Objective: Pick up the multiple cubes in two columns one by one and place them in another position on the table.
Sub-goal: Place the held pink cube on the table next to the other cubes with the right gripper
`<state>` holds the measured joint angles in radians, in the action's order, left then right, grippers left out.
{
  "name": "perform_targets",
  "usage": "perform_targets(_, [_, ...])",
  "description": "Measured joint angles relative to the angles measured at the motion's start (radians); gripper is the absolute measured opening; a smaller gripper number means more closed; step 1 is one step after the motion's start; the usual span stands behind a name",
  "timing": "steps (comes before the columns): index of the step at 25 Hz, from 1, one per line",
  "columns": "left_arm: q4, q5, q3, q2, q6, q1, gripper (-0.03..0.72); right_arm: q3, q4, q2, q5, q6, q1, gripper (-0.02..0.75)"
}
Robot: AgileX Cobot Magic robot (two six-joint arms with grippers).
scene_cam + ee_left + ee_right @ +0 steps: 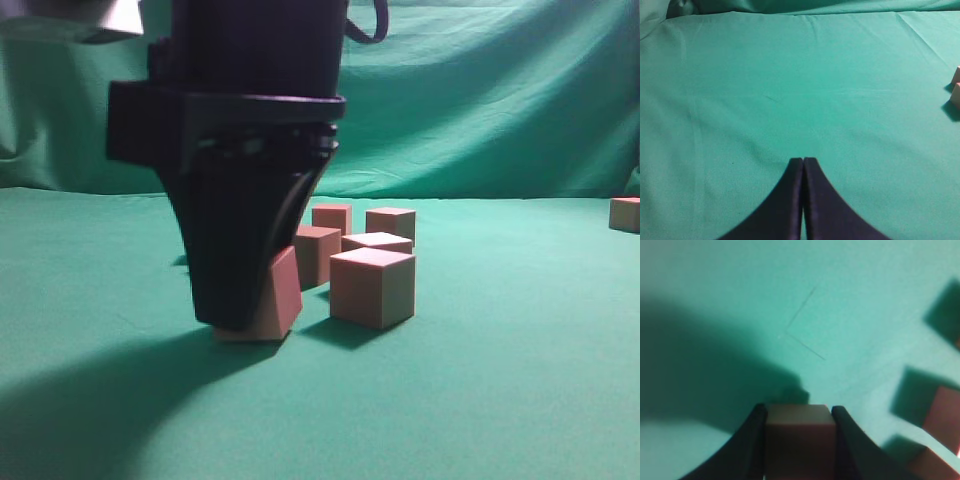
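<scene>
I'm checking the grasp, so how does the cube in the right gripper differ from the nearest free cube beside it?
The gripped cube is tilted, pinched between the right gripper's fingers; the free cube sits flat and untouched on the table. The gripped cube is partly hidden by the gripper; the free cube shows fully. Both are pinkish blocks of similar size.

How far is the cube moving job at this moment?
Possibly done: two cubes sit together at far right. In hand: the right gripper grips a tilted cube low at the table; the left gripper is shut, empty. Left: the clustered cubes.
</scene>
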<state>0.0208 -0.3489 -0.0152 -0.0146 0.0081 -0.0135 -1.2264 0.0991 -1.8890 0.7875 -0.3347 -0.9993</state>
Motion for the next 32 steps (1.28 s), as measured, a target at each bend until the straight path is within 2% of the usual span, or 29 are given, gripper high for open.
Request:
perform_targets(12, [0.0,0.0,0.0,0.0,0.0,0.0,0.0,0.0,0.0,-0.013,-0.007,0.0,0.0,0.249])
perform_targets(18, [0.0,0.0,0.0,0.0,0.0,0.0,0.0,0.0,0.0,-0.021,-0.005,0.0,0.0,0.592])
perform_targets(20, [0.0,0.0,0.0,0.0,0.0,0.0,0.0,0.0,0.0,-0.016,-0.001,0.0,0.0,0.655])
perform_targets(22, [0.0,0.0,0.0,0.0,0.0,0.0,0.0,-0.005,0.0,0.008,0.02,0.0,0.0,0.643])
perform_targets(23, [0.0,0.0,0.0,0.0,0.0,0.0,0.0,-0.016,0.002,0.029,0.034,0.0,0.0,0.685])
perform_targets(26, [0.0,0.0,0.0,0.0,0.0,0.0,0.0,-0.068,0.014,0.11,0.105,0.002,0.0,0.67])
perform_targets(27, [0.0,0.0,0.0,0.0,0.0,0.0,0.0,-0.09,0.025,0.142,0.128,0.007,0.0,0.615])
perform_targets(31, [0.0,0.0,0.0,0.0,0.0,0.0,0.0,-0.153,0.114,0.269,0.246,0.048,0.0,0.488])
perform_targets(32, [0.0,0.0,0.0,0.0,0.0,0.0,0.0,-0.16,0.168,0.297,0.279,0.069,0.0,0.492])
